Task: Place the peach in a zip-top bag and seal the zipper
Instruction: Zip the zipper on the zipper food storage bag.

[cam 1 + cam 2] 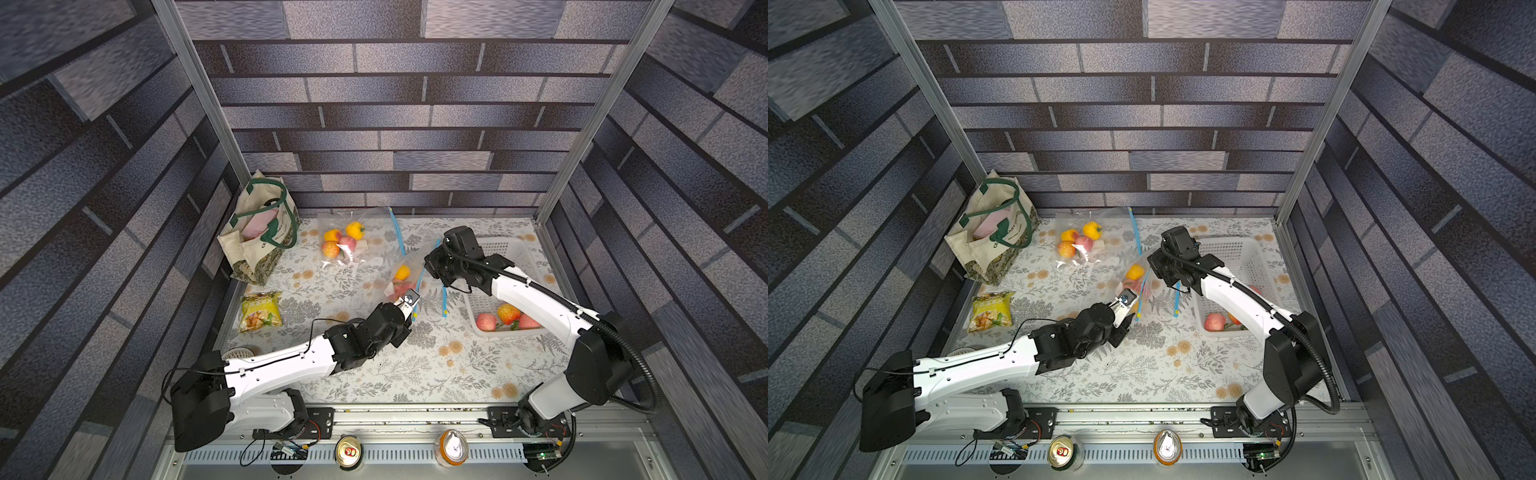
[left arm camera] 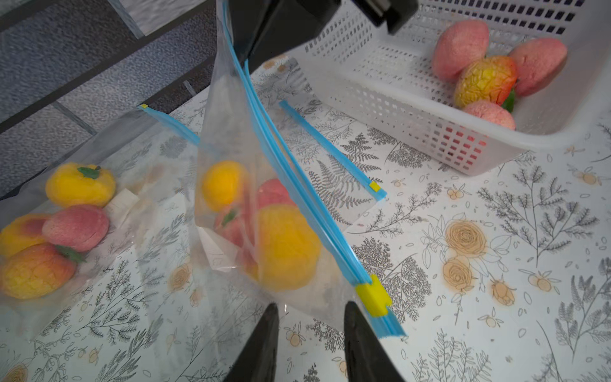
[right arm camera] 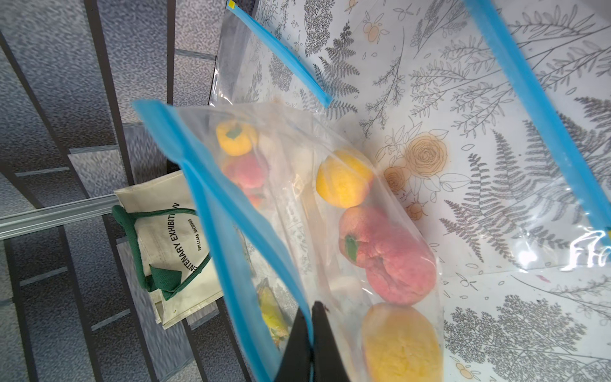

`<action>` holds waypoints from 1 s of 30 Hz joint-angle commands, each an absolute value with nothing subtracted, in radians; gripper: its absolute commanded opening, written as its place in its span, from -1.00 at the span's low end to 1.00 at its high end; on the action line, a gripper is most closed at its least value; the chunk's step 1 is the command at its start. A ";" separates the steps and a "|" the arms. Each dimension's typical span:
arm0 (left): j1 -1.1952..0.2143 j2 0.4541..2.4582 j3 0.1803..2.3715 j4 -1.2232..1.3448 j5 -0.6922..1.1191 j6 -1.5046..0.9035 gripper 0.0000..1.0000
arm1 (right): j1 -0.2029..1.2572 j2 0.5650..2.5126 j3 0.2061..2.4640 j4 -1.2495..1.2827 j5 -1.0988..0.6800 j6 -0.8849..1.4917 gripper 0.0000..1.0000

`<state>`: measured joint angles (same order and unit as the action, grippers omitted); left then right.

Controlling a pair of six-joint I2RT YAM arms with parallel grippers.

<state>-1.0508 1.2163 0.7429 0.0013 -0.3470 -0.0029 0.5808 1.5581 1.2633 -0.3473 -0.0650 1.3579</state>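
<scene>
Right gripper [image 3: 312, 309] clenched on the bag [image 3: 297, 148] at its blue zipper strip [image 3: 231, 215], holding it lifted just beside the basket [image 2: 380, 86]. Left gripper [image 2: 309, 309] jaws apart at the bag's lower corner, near the yellow slider [image 2: 373, 294], nothing clamped. Peach [image 3: 386, 254] sits inside the bag among yellow fruit [image 3: 344, 178], near the basket.

A cream canvas tote bag [image 1: 243, 249] with green handles is pictured standing open in the far left corner of a floral tablecloth [image 1: 395, 365], a pink item [image 1: 261, 224] tucked inside. "CENTENARY EXHIBITION" and "WILLIAM MORRIS" can be read on its side. A yellow-green snack packet [image 1: 260, 311] is laid flat nearer the front. A silver-topped can [image 1: 348, 452] and an orange can [image 1: 453, 448] are stood upright at the front edge. The scene is enclosed by brick-patterned panels [image 1: 395, 104].
</scene>
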 commanded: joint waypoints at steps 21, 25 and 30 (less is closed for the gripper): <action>-1.104 1.325 0.800 0.015 -0.394 0.079 -0.26 | 0.565 1.599 1.304 -0.306 -0.095 1.421 -1.00; -1.095 1.333 0.802 0.053 -0.408 0.071 -0.44 | 0.565 1.595 1.301 -0.306 -0.100 1.422 -1.00; -1.080 1.307 0.788 0.035 -0.405 0.043 -0.70 | 0.565 1.584 1.288 -0.307 -0.092 1.420 -1.00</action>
